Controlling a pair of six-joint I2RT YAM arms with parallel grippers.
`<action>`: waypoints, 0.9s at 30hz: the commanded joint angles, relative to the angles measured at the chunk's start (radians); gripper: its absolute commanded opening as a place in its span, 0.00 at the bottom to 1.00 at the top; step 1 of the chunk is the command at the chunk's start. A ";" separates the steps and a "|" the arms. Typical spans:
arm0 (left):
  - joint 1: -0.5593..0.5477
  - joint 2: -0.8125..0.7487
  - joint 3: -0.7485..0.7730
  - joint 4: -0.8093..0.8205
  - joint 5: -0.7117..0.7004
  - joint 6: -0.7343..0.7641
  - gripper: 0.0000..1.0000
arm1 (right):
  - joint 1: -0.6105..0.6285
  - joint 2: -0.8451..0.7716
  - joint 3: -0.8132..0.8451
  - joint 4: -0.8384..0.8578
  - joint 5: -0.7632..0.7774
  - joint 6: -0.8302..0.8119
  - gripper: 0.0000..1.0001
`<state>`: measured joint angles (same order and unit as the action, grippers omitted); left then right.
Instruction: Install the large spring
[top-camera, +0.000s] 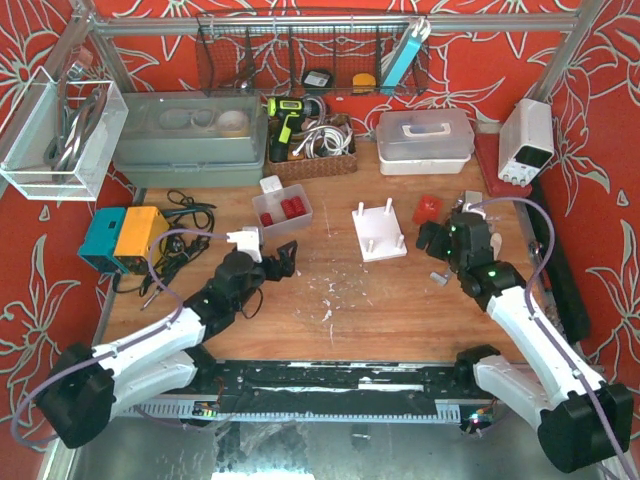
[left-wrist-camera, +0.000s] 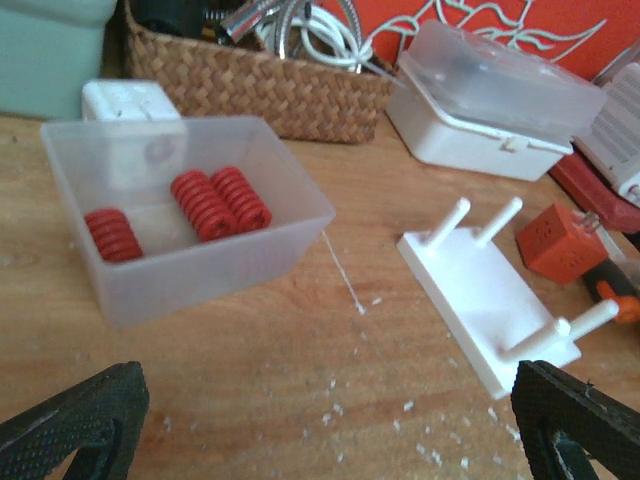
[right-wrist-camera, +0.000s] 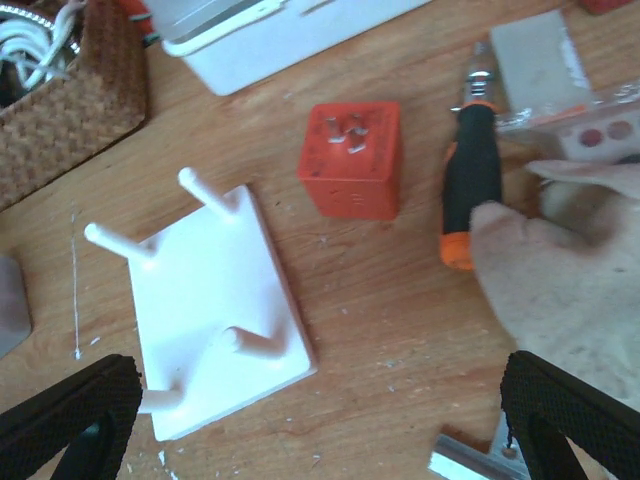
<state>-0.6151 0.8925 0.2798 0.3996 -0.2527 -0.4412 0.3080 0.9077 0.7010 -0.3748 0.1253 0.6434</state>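
Hovering wide open, the left gripper (left-wrist-camera: 320, 430) faces the bin (left-wrist-camera: 200, 270) just ahead, where the large springs (left-wrist-camera: 222, 202) lie; the right gripper (right-wrist-camera: 320, 420), also spread, hangs beside the peg plate (right-wrist-camera: 215, 300), probably to steady it.

Two longer red coil springs (left-wrist-camera: 220, 203) are lying on their sides, touching each other, near the middle of a clear plastic bin (left-wrist-camera: 200, 272), while a shorter red spring (left-wrist-camera: 112, 235) is lying apart from them toward the bin's left wall. Off to the right of the bin, a white square base plate (left-wrist-camera: 490, 300) is sitting flat on the wooden table (left-wrist-camera: 300, 380). Its four thin white pegs (left-wrist-camera: 452, 222) are standing up near the corners, all of them bare with nothing slipped over them.
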 joint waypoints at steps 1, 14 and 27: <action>0.005 0.065 0.142 -0.127 -0.083 0.029 0.96 | 0.062 0.000 -0.076 0.115 0.068 -0.043 0.99; 0.168 0.528 0.604 -0.398 0.035 0.053 0.63 | 0.250 -0.006 -0.147 0.229 0.081 -0.166 0.98; 0.208 0.859 0.978 -0.663 -0.067 -0.052 0.57 | 0.289 0.060 -0.190 0.317 0.100 -0.171 0.95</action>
<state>-0.4248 1.7081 1.2037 -0.1635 -0.2844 -0.4034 0.5873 0.9455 0.5072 -0.0845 0.1875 0.4835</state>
